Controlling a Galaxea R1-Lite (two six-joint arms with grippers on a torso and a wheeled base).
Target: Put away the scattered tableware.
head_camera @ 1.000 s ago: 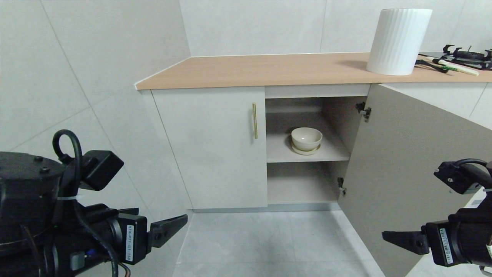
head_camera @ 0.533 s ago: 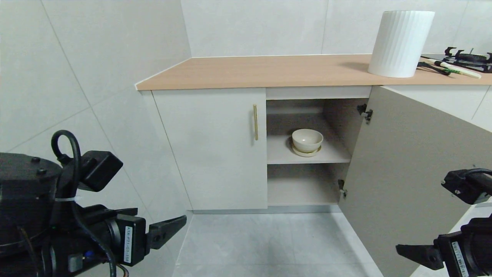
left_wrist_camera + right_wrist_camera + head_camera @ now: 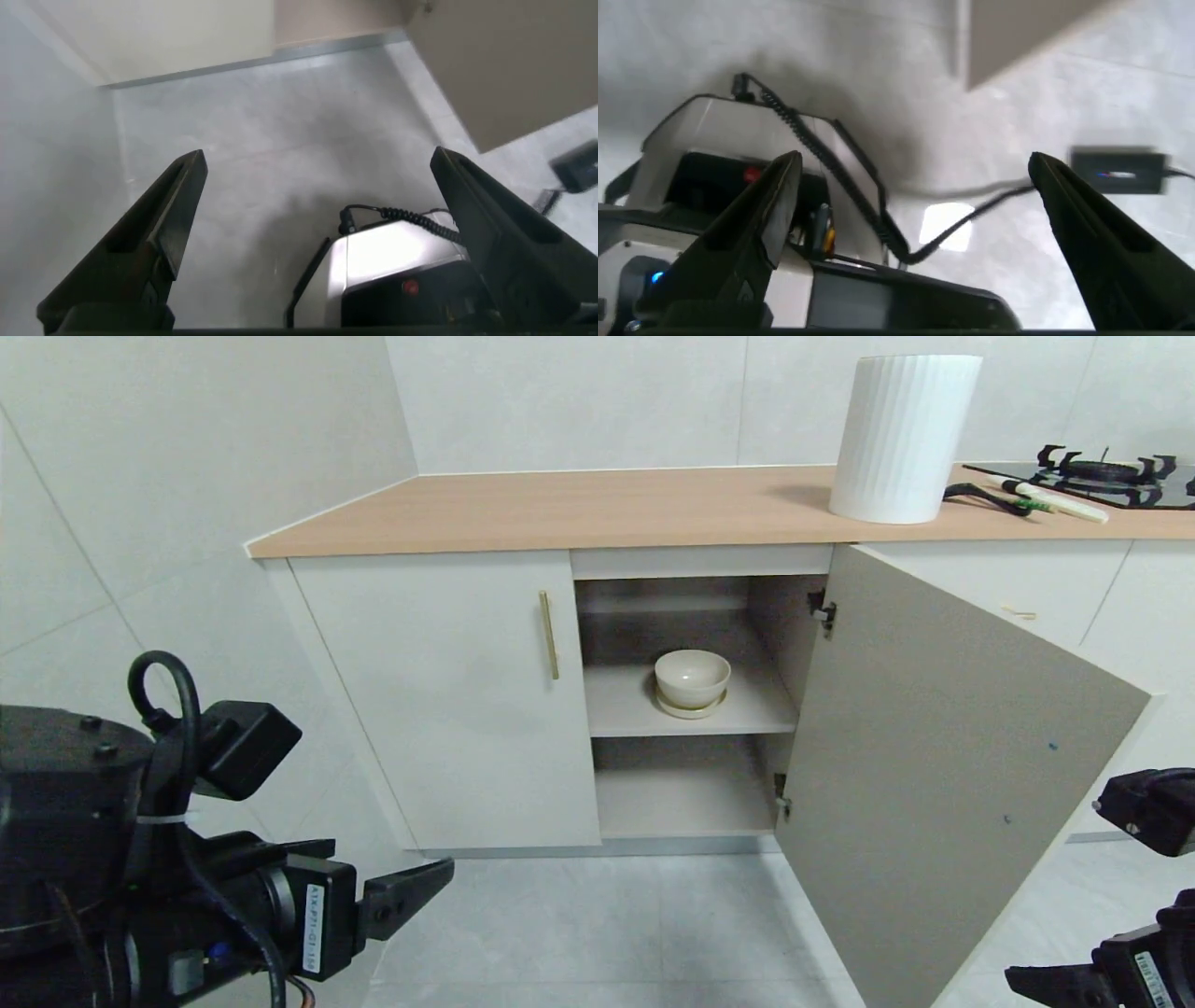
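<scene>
black arm [image 3: 75,803], looped cable [image 3: 164,658], probably printed label [image 3: 315,915]

the desk [image 3: 607,509] spans the far side from ten o'clock to three o'clock, topping a cabinet [image 3: 700,561]. on the desk, toward two o'clock, stands a tall cylinder [image 3: 901,439]; at its three o'clock side lie utensils [image 3: 1046,497], with a stove burner [image 3: 1106,467] just behind them. under the desk, the closed door [image 3: 448,700] sits at nine o'clock of the open compartment [image 3: 672,616], its handle [image 3: 549,635] along the edge nearest the opening. the open door [image 3: 934,747] swings out toward four o'clock. inside, a bowl [image 3: 692,678] sits on a plate [image 3: 689,712] near the middle of the upper shelf [image 3: 621,709]; the lower shelf [image 3: 672,803] lies beneath. the floor [image 3: 597,933] stretches at six o'clock before the cabinet.
</scene>
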